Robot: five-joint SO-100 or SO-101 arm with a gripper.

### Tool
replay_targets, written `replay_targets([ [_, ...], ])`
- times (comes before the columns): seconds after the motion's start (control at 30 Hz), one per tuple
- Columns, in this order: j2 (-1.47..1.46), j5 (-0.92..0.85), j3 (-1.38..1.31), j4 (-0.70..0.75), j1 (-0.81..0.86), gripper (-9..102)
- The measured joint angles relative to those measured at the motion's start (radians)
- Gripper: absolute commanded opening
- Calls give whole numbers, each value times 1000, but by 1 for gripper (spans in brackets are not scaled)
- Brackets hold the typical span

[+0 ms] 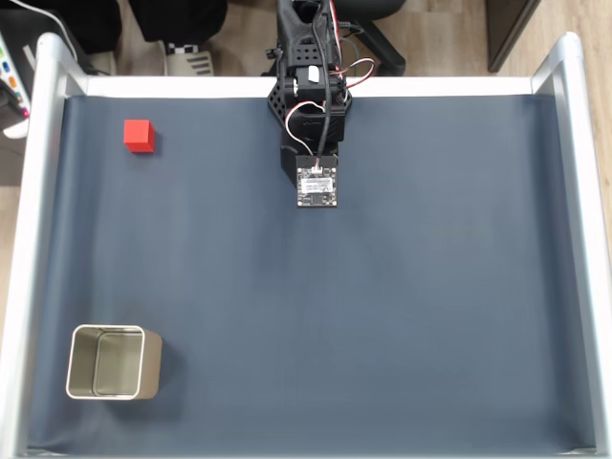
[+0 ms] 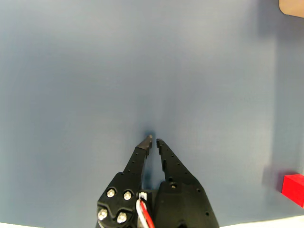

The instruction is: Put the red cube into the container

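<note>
The red cube (image 1: 139,135) lies on the dark blue mat near the far left corner in the fixed view, and it peeks in at the lower right edge of the wrist view (image 2: 293,189). The container (image 1: 110,361), a square metal tin with a pale rim, stands upright near the front left corner. My black arm (image 1: 314,115) is folded at the back centre, well right of the cube. In the wrist view my gripper (image 2: 153,139) is shut, its tips nearly touching over bare mat with nothing between them.
White rails (image 1: 29,249) frame the mat on the left, right and back. Wide open mat (image 1: 382,316) spreads between the arm, the cube and the tin. A pale corner (image 2: 292,7) shows at the wrist view's top right.
</note>
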Motion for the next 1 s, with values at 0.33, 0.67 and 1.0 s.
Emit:
replay_targets([
  [0.33,0,-12,0,0,0,1],
  [0.67,0,-12,0,0,3,0],
  [1.0,0,-17,0,0,20,0],
])
